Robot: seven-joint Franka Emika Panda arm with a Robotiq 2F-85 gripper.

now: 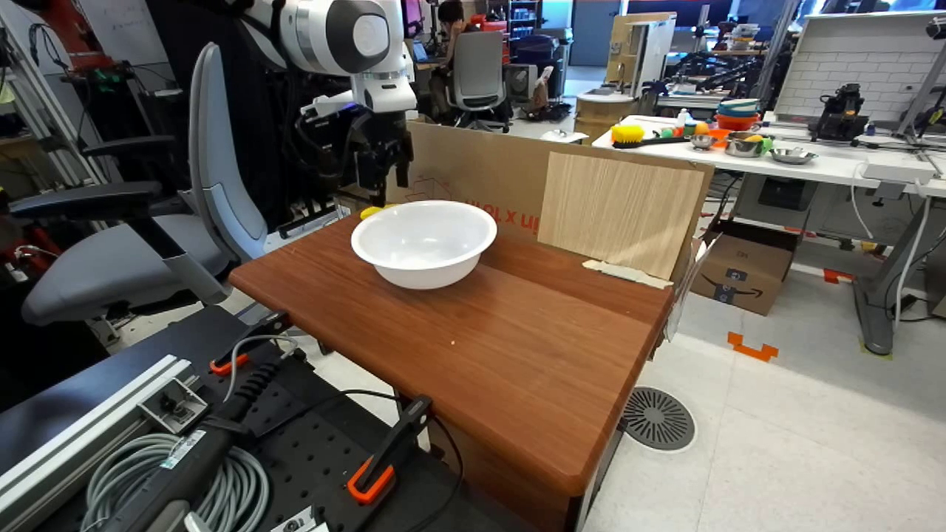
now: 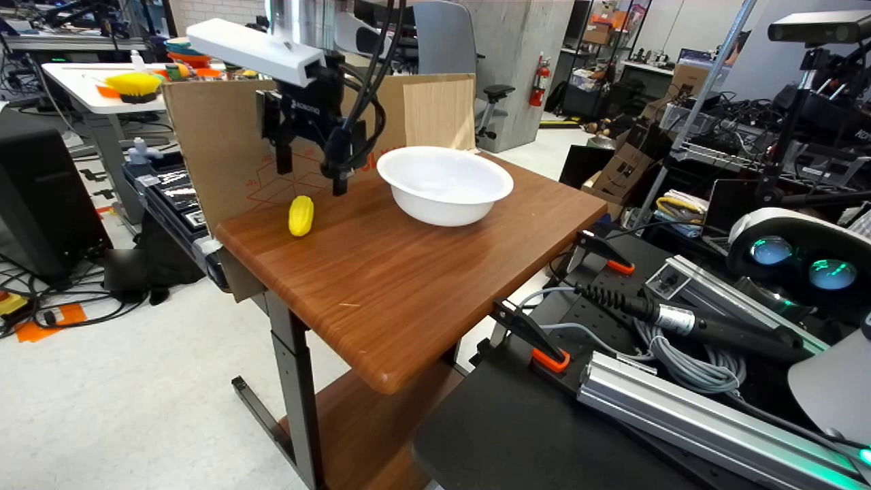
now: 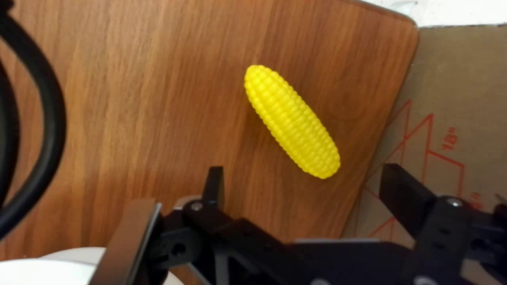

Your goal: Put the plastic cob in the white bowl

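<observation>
Gripper (image 2: 311, 175) over tbl (image 2: 408, 272), jaws spread wide, holding nothing. Yellow cob (image 3: 292, 122) lies lower down on its brown woodgrain, nr a rounded corner; white bowl (image 1: 425, 247) upright on same top, apart from cob. Cardboard sheet (image 2: 207, 150) stands along one edge, pale wood panel (image 1: 621, 210) agst it. Beyond: white bench (image 1: 835, 166) w/ yellow brush (image 1: 628, 133) & stacked bowls (image 1: 737, 116); grey chair (image 1: 477, 66); concrete pillar (image 2: 503, 61) w/ fire ext (image 2: 539, 82).

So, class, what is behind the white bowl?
Cardboard stands behind the white bowl in both exterior views, the bowl covering part of it. In an exterior view, the plastic cob peeks out there too, its remainder hidden.
</observation>
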